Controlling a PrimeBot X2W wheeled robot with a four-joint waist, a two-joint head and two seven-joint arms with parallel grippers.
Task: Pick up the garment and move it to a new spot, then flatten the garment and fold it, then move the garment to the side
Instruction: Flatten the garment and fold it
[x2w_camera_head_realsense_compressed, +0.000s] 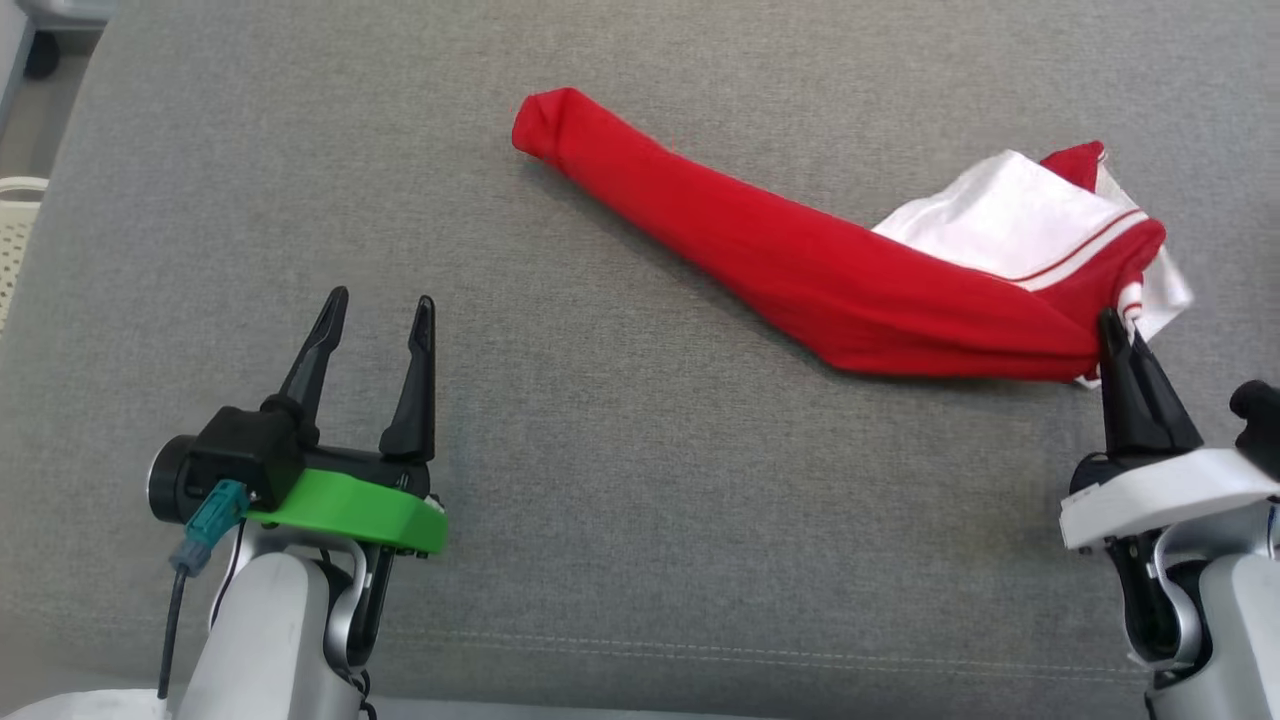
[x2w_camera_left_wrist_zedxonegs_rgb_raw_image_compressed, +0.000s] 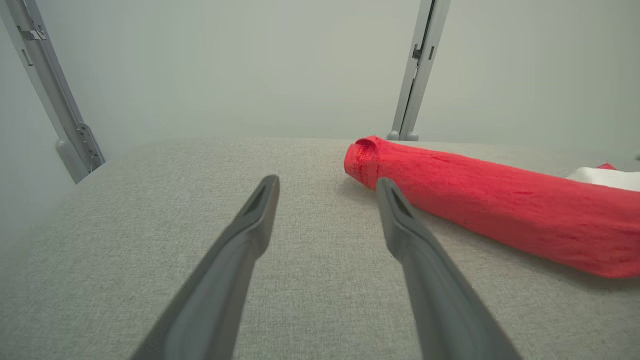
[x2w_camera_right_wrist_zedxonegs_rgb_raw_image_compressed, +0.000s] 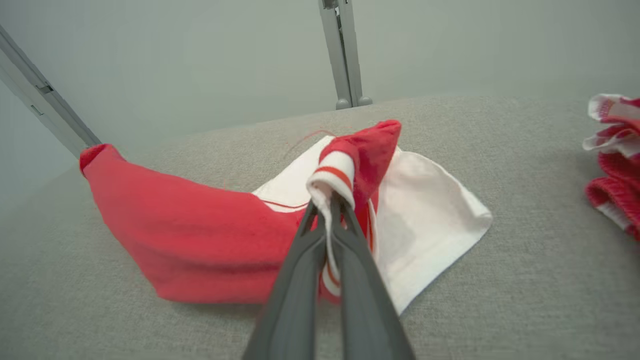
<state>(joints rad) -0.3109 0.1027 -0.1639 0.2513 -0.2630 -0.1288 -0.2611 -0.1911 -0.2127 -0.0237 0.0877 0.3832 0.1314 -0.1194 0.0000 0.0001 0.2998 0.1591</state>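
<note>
Red knit cloth with a white panel and red-and-white striped trim: a long, bunched garment (x2w_camera_head_realsense_compressed: 800, 260), lying aslant on the grey woven upholstered surface (x2w_camera_head_realsense_compressed: 600, 500), right of centre in the head view. Narrow rolled red end (x2w_camera_head_realsense_compressed: 545, 125) pointing away and to the left; wide end with the white panel (x2w_camera_head_realsense_compressed: 1010, 215) towards the right side.

Right gripper (x2w_camera_head_realsense_compressed: 1112, 322) clenched on the striped hem (x2w_camera_right_wrist_zedxonegs_rgb_raw_image_compressed: 332, 175) at the garment's near right corner. Long dark fingers pressed together, with the white-and-red band pinched between them and curling over their tips. In the right wrist view, that corner standing up in a small peak above the white panel, red cloth sagging away to the left.

Left gripper (x2w_camera_head_realsense_compressed: 382, 297) released, fingers spread wide, grasping nothing. Hanging over bare surface at the lower left of the head view, well apart from the garment.

At the right edge of the right wrist view, a second heap of red cloth with white striped trim (x2w_camera_right_wrist_zedxonegs_rgb_raw_image_compressed: 612, 160), apart from the garment. Beyond the surface's far edge, a grey metal strut (x2w_camera_right_wrist_zedxonegs_rgb_raw_image_compressed: 345, 55) against a pale wall. At the left edge of the head view, part of a white slatted basket (x2w_camera_head_realsense_compressed: 15, 230), off the surface.
</note>
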